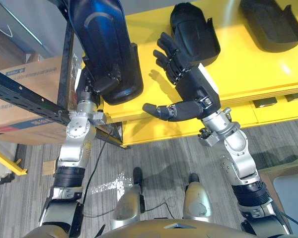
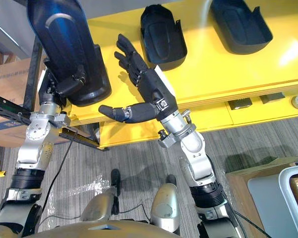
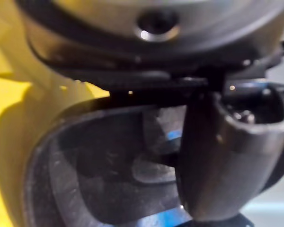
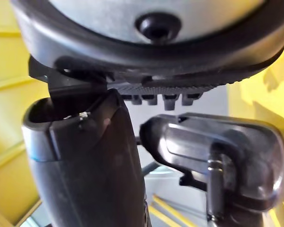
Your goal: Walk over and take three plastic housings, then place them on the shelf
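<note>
The left hand [image 1: 102, 82] is clenched on the lower rim of a long, glossy black plastic housing [image 1: 107, 39], which stands over the left corner of the yellow table [image 1: 258, 69]. The right hand [image 1: 188, 84] hangs released, fingers spread and thumb out, above the table's front edge. Just beyond its fingertips a second black plastic housing [image 1: 193, 32] lies on the table, with a third [image 1: 273, 22] further right.

Workshop: yellow workbench [image 1: 258, 69] bearing plastic housings [image 1: 273, 22], steel shelving rack [image 1: 25, 94] and cardboard carton [image 1: 39, 79] at left, plank floor [image 1: 179, 158].
</note>
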Available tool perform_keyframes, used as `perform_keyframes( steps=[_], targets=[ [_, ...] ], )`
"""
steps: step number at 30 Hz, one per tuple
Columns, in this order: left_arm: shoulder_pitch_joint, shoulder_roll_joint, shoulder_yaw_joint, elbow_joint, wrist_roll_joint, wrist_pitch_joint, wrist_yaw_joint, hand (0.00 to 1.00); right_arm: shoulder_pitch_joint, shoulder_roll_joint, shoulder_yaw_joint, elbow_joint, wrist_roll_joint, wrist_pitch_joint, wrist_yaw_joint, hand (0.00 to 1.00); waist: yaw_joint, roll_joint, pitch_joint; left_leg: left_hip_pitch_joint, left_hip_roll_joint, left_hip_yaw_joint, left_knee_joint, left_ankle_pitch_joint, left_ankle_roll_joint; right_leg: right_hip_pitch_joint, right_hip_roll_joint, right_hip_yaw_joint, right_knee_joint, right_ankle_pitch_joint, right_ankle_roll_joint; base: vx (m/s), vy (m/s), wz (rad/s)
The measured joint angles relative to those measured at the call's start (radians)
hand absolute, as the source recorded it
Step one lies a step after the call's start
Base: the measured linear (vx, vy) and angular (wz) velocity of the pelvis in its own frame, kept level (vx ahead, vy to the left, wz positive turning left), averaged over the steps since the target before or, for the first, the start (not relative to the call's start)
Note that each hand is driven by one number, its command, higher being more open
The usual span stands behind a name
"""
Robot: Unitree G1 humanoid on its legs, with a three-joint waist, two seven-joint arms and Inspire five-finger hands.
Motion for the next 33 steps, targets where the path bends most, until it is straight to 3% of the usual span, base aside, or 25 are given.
perform_keyframes(
  steps=[5, 11, 12, 20, 33],
  targets=[
    [-0.033, 0.000, 0.012, 0.013, -0.010, 0.017, 0.006, 0.00, -0.003, 0.002, 0.041, 0.011, 0.000, 0.039, 0.008, 1.00, -0.011, 0.003, 0.024, -0.004, -0.010, -0.004, 0.007, -0.001, 0.001, -0.005, -0.012, 0.000, 0.010, -0.009, 0.001, -0.04, -0.010, 0.03],
    [-0.097, 0.000, 0.020, 0.073, -0.076, 0.024, 0.007, 0.00, -0.003, 0.005, 0.089, 0.011, 0.000, 0.044, 0.016, 1.00, -0.012, 0.006, 0.042, -0.024, -0.010, -0.005, 0.014, 0.001, 0.005, -0.029, -0.012, 0.002, 0.028, -0.016, 0.000, -0.01, -0.010, 0.01],
    [-0.120, 0.000, 0.020, 0.092, -0.087, 0.015, 0.007, 1.00, -0.005, 0.006, 0.094, 0.011, 0.000, 0.053, 0.015, 1.00, -0.009, 0.010, 0.054, -0.033, -0.010, -0.005, 0.018, 0.001, 0.006, -0.037, -0.013, 0.002, 0.032, -0.016, 0.000, -0.04, -0.019, 0.02],
    [-0.224, 0.035, -0.018, 0.196, -0.072, 0.012, 0.064, 1.00, -0.012, 0.020, 0.130, 0.011, -0.005, 0.074, 0.007, 1.00, -0.013, 0.007, 0.077, -0.074, -0.015, -0.001, 0.046, 0.000, 0.007, -0.084, -0.017, 0.015, 0.063, -0.021, 0.001, -0.01, -0.009, 0.00],
    [-0.277, 0.072, -0.039, 0.245, 0.003, 0.012, 0.102, 1.00, -0.015, 0.041, 0.147, 0.011, -0.005, 0.074, -0.012, 1.00, -0.016, -0.006, 0.084, -0.070, -0.015, 0.004, 0.046, 0.000, 0.007, -0.081, -0.016, 0.020, 0.058, -0.016, 0.007, 0.00, 0.000, 0.00]
  ],
)
